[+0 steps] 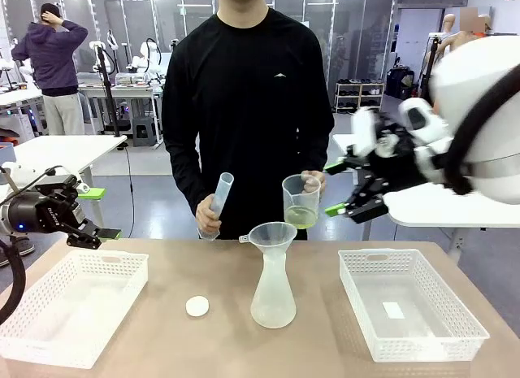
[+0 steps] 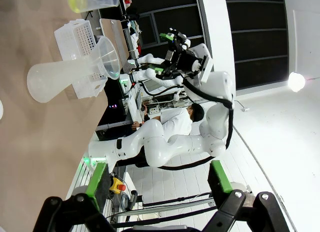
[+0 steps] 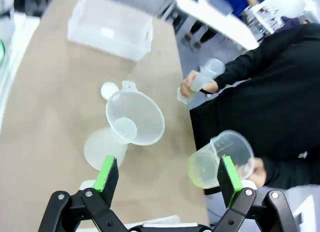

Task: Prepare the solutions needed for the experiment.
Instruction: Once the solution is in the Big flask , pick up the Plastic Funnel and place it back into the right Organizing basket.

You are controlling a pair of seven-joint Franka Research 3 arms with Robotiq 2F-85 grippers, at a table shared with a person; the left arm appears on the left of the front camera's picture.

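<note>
pale yellow-green solution (image 1: 301,218) in beaker (image 1: 300,195), held by person's hand (image 1: 313,181) near funnel (image 1: 273,234) in flask (image 1: 273,301), likely for pouring. left end effector (image 1: 101,213) and right end effector (image 1: 334,188) spread, empty.

A flask (image 1: 273,301) stood mid-tabletop (image 1: 325,333), a funnel (image 1: 273,234) in its neck, a cap (image 1: 197,306) just left. A basket (image 1: 106,254) sat by the left edge, a second basket (image 1: 431,345) by the right. Behind the flask, the solutions (image 1: 300,218) lay in a raised beaker (image 1: 299,195).

White arm (image 1: 479,85), black gripper (image 1: 334,188), green pads (image 1: 334,209)
</note>
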